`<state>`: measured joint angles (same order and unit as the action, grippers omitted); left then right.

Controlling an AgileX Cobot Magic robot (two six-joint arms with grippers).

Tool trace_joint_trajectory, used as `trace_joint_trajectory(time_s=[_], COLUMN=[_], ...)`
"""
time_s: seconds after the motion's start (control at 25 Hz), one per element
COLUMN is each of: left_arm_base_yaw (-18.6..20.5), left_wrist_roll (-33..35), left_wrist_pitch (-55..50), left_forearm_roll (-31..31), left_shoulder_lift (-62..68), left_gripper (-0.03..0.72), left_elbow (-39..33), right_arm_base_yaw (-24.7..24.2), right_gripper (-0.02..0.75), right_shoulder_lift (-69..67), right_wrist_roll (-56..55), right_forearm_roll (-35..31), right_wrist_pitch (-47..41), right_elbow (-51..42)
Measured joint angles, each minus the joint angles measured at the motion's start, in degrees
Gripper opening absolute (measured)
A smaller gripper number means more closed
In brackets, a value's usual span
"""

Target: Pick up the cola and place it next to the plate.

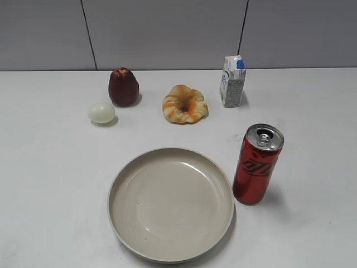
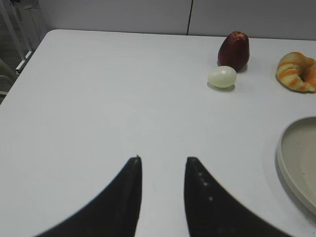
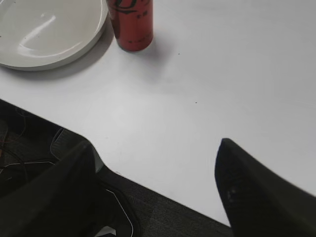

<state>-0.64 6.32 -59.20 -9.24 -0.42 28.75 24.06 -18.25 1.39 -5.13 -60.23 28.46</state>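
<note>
A: Where's the cola (image 1: 257,163)?
B: Upright on the worktop (image 1: 50,167), just right of the plate (image 1: 170,204), maybe touching.
A: End effectors?
B: Left end effector (image 2: 163,163) slightly parted, right end effector (image 3: 155,153) wide; both empty.

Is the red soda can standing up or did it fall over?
Standing up. The cola rests on its base beside the plate, silver top and pull tab facing up.
</note>
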Motion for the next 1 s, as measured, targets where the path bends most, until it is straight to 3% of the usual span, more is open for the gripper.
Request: trace_joint_trajectory(time_s=[0.44, 0.84, 1.0], left_arm_base_yaw=[0.0, 0.0, 0.0], left_wrist_roll=[0.0, 0.0, 0.0], left_wrist_pitch=[0.0, 0.0, 0.0], left_forearm_roll=[0.0, 0.0, 0.0], left_shoulder_lift=[0.0, 0.0, 0.0], left_gripper=[0.237, 0.237, 0.237], left_elbow=[0.0, 0.0, 0.0], right_arm_base_yaw=[-1.1, -20.3, -22.3], right_gripper=[0.564, 0.564, 0.564], right_shoulder_lift=[3.0, 15.4, 18.3], right_wrist_roll=[0.2, 0.2, 0.2], right_forearm_roll=[-0.1, -0.2, -0.2], right_wrist_pitch=[0.2, 0.3, 0.3], right_elbow=[0.0, 0.0, 0.0])
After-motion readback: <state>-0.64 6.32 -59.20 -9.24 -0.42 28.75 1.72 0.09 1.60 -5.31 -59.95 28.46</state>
